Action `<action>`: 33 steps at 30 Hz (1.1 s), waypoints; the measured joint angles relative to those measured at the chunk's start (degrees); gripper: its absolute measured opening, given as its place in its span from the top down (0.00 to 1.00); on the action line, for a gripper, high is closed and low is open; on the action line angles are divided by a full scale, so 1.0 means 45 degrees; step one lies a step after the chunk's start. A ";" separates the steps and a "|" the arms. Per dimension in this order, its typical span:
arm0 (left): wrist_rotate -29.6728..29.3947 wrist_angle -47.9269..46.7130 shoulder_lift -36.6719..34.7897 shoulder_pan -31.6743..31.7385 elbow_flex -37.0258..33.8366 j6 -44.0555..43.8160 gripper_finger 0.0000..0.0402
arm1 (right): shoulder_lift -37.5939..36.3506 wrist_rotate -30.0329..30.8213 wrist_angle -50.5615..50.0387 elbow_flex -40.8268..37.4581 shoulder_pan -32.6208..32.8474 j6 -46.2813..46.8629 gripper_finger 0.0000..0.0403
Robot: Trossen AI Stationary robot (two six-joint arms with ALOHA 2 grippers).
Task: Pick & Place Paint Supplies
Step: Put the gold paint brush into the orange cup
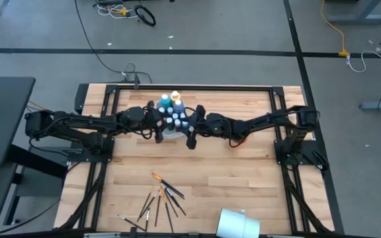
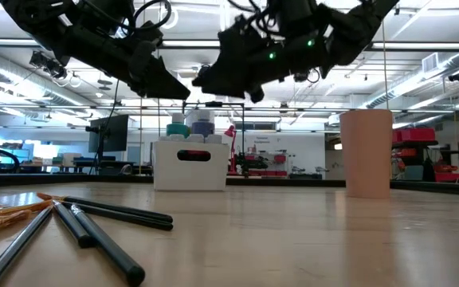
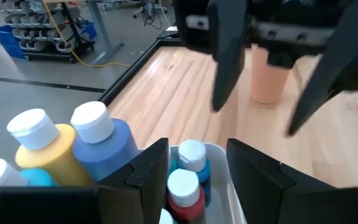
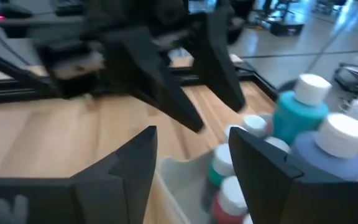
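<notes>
A white bin (image 1: 171, 135) (image 2: 190, 165) stands mid-table, with small paint bottles (image 1: 174, 118) (image 3: 185, 180) (image 4: 225, 186) upright in it. Taller yellow (image 3: 42, 146), blue (image 3: 107, 140) and teal (image 4: 300, 109) bottles stand at its far side. Whether they are inside it, I cannot tell. Several dark-handled brushes (image 1: 163, 197) (image 2: 78, 219) lie flat near the table's near edge. My left gripper (image 1: 158, 127) (image 2: 166, 88) (image 3: 197, 168) hovers open over the bin's left side. My right gripper (image 1: 192, 132) (image 2: 213, 80) (image 4: 191, 162) hovers open over its right side, facing the left one.
A peach cup (image 2: 366, 151) (image 1: 238, 223) (image 3: 269, 78) stands upright to the right of the bin. Bare wood lies between the bin and the brushes. A black frame (image 1: 190, 88) runs around the table's far and side edges.
</notes>
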 joint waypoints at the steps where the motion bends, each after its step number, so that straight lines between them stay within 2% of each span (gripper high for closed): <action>1: 0.0088 -0.0005 0.0000 0.0000 0.0000 -0.0002 0.57 | -0.0148 -0.0113 -0.0087 0.0000 0.0079 0.0000 0.50; 11: 0.0895 0.0000 0.0000 0.0001 0.0000 -0.0346 0.57 | -0.1435 -0.1249 -0.1852 0.0010 0.1128 0.0024 0.52; 20: 0.2315 0.0005 0.0000 0.0002 0.0000 -0.0447 0.57 | -0.1620 -0.1716 -0.2694 0.0010 0.2174 0.0019 0.52; 24: 0.4095 0.0004 0.0000 0.0000 0.0000 -0.0749 0.57 | -0.1620 -0.1807 -0.3051 0.0010 0.2465 0.0448 0.52; 30: 0.8477 -0.0160 0.0000 -0.0693 -0.0005 -0.0992 0.57 | -0.1620 -0.2762 -0.3128 0.0010 0.2767 0.1198 0.52; 33: 0.9370 -0.0444 -0.0002 -0.1572 -0.0003 -0.1114 0.57 | -0.1620 -0.2776 -0.3114 0.0010 0.2888 0.1133 0.52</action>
